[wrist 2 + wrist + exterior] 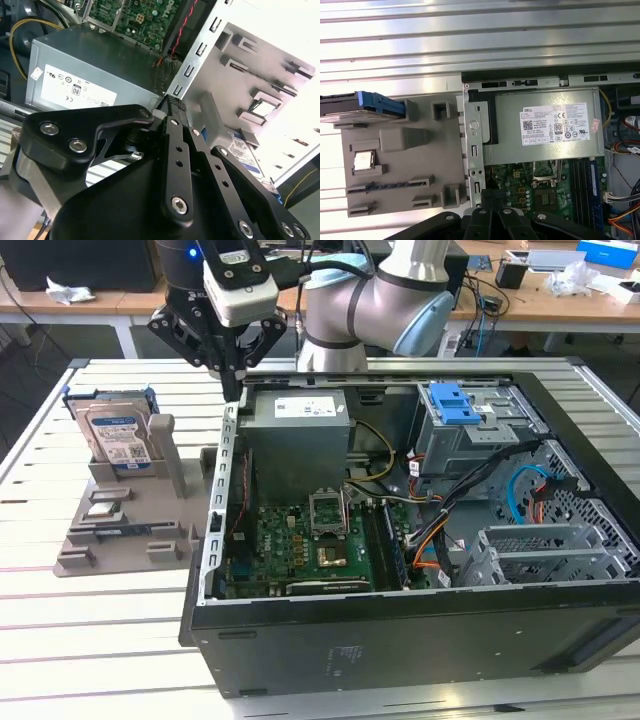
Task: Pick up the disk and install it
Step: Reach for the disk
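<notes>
The disk (115, 435) is a silver drive with a blue-and-white label and a blue frame. It stands upright in a grey holder (130, 525) at the exterior view's left, beside the open computer case (400, 640). In the first wrist view the disk (362, 106) shows edge-on, and in the second wrist view the disk (242, 152) lies past the fingers. My gripper (234, 388) hangs above the case's rear corner, to the right of the disk and apart from it. Its black fingers (491, 197) are shut with nothing between them; their tip (174, 102) points at the case wall.
A grey power-supply box (297, 435) with a white sticker sits just under the gripper inside the case. A drive cage with a blue latch (455, 402) stands at the back right, with the motherboard (310, 545) and cables (440, 530) below. The slatted table (120, 640) carries everything.
</notes>
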